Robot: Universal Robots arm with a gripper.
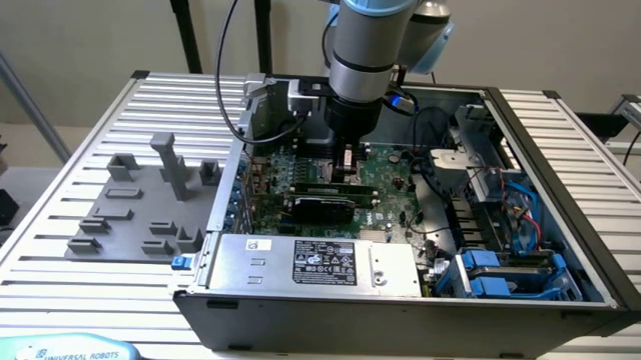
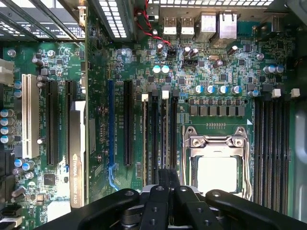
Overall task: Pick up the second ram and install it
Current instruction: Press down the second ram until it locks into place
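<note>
Second ram (image 2: 166, 143) is seen edge-on among the memory slots (image 2: 158, 139) beside the silver processor chip (image 2: 217, 173) — gripper (image 2: 168, 184) is clamped shut on its top edge. Arm is lowered into the open computer case (image 1: 401, 315) over the green motherboard (image 1: 386, 169) — grey fixture blocks (image 1: 150, 202) are left on the table at the exterior view's left

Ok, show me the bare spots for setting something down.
Free: the slatted table behind the grey fixture blocks, and the slats to the right of the case. Crowded: inside the computer case, around the gripper.
</note>
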